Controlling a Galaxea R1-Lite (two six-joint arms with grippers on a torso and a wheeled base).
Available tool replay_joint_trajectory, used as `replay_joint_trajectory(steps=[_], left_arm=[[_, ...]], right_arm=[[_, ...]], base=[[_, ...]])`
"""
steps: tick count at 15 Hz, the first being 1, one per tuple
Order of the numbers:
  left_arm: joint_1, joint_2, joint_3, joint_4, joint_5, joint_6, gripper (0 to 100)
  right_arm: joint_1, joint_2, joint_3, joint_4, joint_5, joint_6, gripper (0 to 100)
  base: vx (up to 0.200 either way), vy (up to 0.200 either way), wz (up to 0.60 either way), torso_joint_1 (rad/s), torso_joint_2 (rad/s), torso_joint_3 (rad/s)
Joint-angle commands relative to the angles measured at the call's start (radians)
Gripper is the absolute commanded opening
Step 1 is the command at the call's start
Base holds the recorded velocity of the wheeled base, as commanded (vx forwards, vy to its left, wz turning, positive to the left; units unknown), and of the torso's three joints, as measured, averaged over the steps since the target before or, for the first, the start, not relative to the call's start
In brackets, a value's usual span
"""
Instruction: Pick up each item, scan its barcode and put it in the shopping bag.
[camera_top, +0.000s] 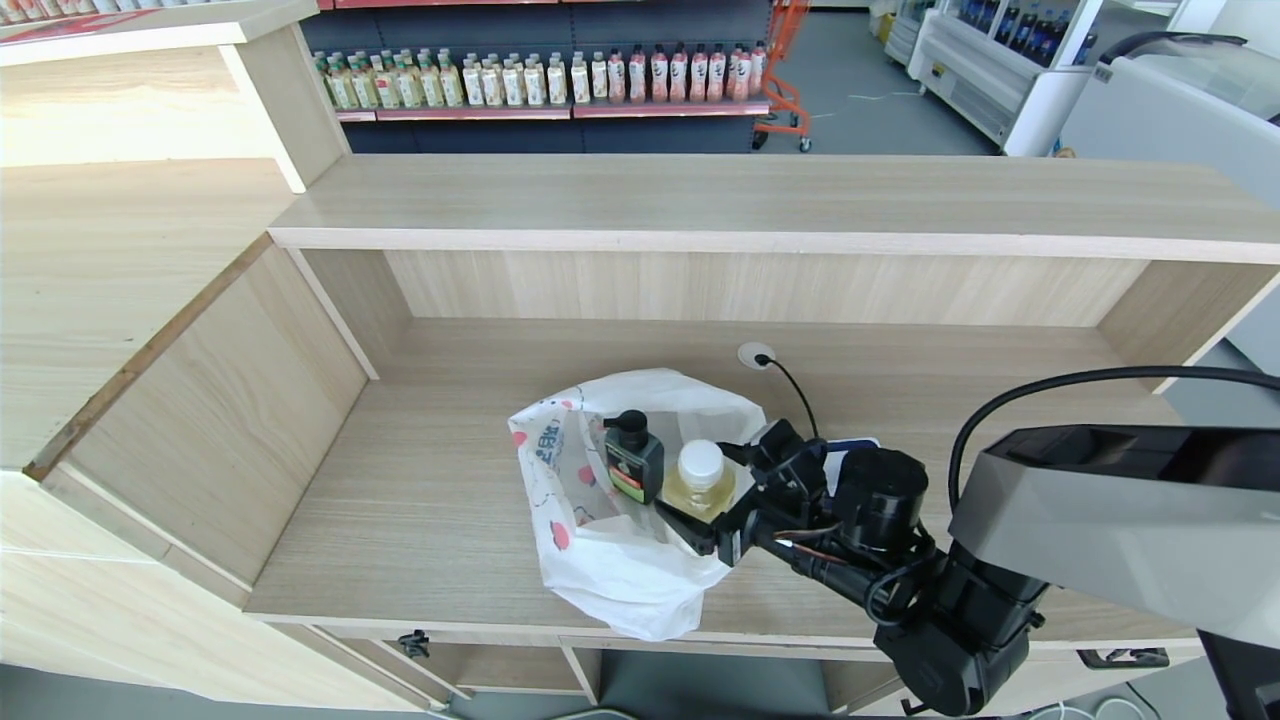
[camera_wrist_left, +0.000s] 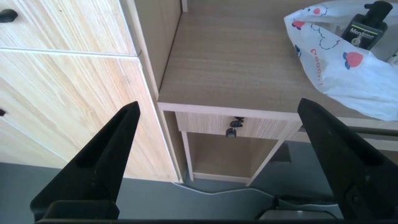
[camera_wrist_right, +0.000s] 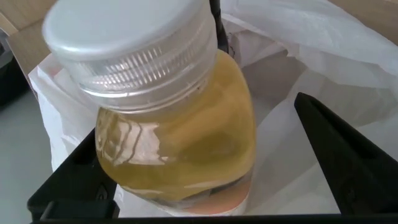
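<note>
While my right pincer (camera_top: 712, 497) is sitting spread around the yellow jar (camera_top: 699, 482) at the shopping bag's (camera_top: 600, 570) mouth, one finger touching it and the other apart, I'm judging the jar stiff, slick and fairly heavy. I'm reckoning the body below the white cap (camera_top: 700, 458) the best place to grip. Inside the bag a dark pump bottle (camera_top: 633, 462) is crowding the jar. Well apart from the bag, my left pincer (camera_wrist_left: 217, 143) is hanging spread beyond the bench (camera_top: 420, 500) edge.

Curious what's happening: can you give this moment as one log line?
right hand: open around yellow-liquid jar in shopping bag | pump bottle: in bag | left hand: open
</note>
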Motion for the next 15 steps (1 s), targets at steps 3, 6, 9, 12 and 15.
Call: replay_joint_trajectory(steps=[3,6,9,12,15], left_arm=[[0.000,0.000,0.000,-0.001,0.000,-0.001,100],[0.000,0.000,0.000,-0.001,0.000,-0.001,100],[0.000,0.000,0.000,-0.001,0.000,-0.001,100],[0.000,0.000,0.000,-0.001,0.000,-0.001,100],[0.000,0.000,0.000,-0.001,0.000,-0.001,100]], right_arm=[[0.019,-0.073,-0.012,-0.001,0.002,0.035,100],[0.028,-0.142,0.004,-0.001,0.002,0.035,100],[0.040,-0.226,0.058,-0.001,0.002,0.033,100],[0.063,-0.343,0.073,0.102,0.002,0.044,100],[0.056,-0.441,0.062,0.202,-0.027,0.042,100]], base=[[0.000,0.000,0.00,0.000,0.00,0.000],[0.000,0.000,0.00,0.000,0.00,0.000],[0.000,0.000,0.00,0.000,0.00,0.000],[0.000,0.000,0.00,0.000,0.00,0.000],[0.000,0.000,0.00,0.000,0.00,0.000]])
